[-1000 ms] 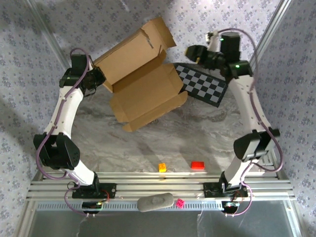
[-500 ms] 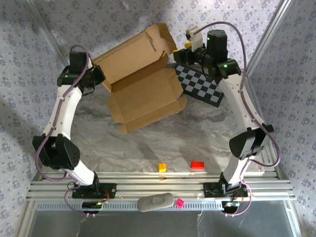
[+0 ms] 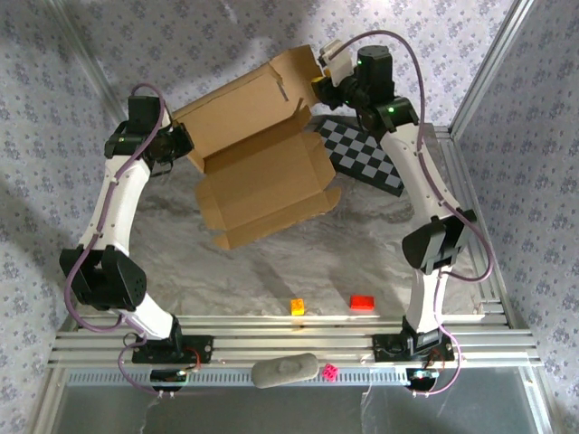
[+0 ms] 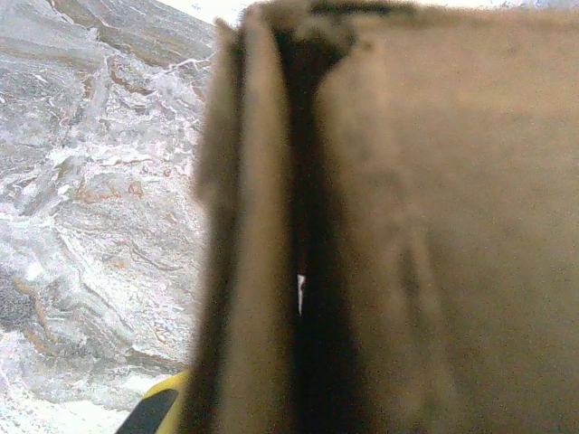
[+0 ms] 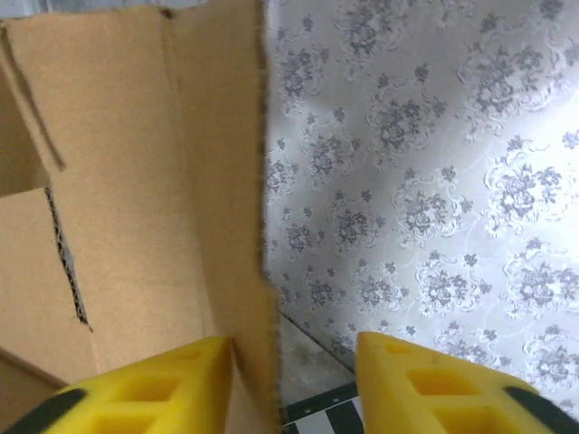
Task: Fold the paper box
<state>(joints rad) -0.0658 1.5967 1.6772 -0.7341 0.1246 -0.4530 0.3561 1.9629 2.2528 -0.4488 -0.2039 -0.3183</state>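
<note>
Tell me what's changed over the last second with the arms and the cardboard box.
The right end effector swung left from above the checkered board to the raised flap of the paper box; its fingers now straddle the flap's edge, apart, not gripping. The left end effector stays clamped on the box's left side; the box barely shifted, and the small blocks stayed put.

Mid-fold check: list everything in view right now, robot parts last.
box: one, brown, mid-table, left edge gripped
checkered board: one, black-and-white, far right, by the box's right corner
orange block: one, orange, near edge
red block: one, red, right of the orange one
cube: one, pink, front rail
lump: one, grey, front rail, left of the cube
table: one, grey marble
left tool: one, yellow, shut on the box's left edge
right tool: one, yellow, open astride the far flap's edge
</note>
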